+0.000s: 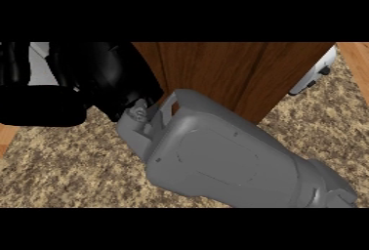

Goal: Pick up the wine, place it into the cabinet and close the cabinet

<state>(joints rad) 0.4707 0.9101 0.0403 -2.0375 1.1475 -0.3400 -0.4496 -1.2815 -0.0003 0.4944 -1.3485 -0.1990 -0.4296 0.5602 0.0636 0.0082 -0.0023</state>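
I read this as a kitchen. Under my view lies a speckled, granite-like surface [65, 166] in tan and brown, the sort of top kitchens have. A dark wooden cabinet door [231, 73] stands across it, with paler wood trim [357, 61] at the far right edge. Beside the door sits a small white and grey appliance [317, 73]; I cannot tell what kind.
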